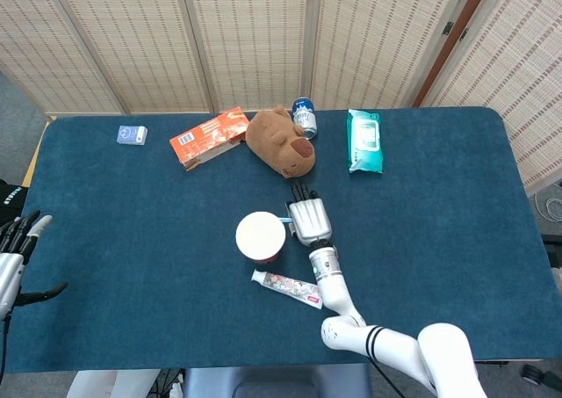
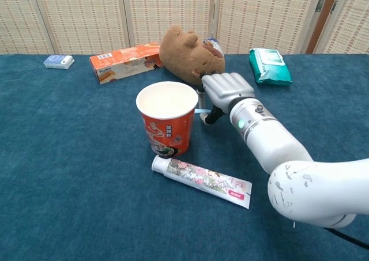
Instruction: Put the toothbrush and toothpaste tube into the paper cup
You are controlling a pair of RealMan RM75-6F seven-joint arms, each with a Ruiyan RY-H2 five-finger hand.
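Note:
An orange paper cup (image 1: 261, 236) (image 2: 167, 120) stands upright mid-table with its mouth open. The toothpaste tube (image 1: 287, 288) (image 2: 202, 180) lies flat just in front of the cup. My right hand (image 1: 309, 220) (image 2: 226, 89) hovers at the cup's right side, a little above the cloth, fingers curled around the toothbrush. Only a light blue bit of the toothbrush (image 2: 199, 110) (image 1: 285, 220) pokes out toward the cup rim; the cup and the hand hide the rest of it. At the table's far left edge, my left hand (image 1: 18, 249) holds nothing and its fingers are spread.
A brown plush toy (image 1: 278, 141) (image 2: 190, 56) lies right behind the right hand. An orange box (image 1: 209, 137), a blue can (image 1: 304, 117), a green wipes pack (image 1: 363, 141) and a small blue box (image 1: 132, 134) line the back of the table.

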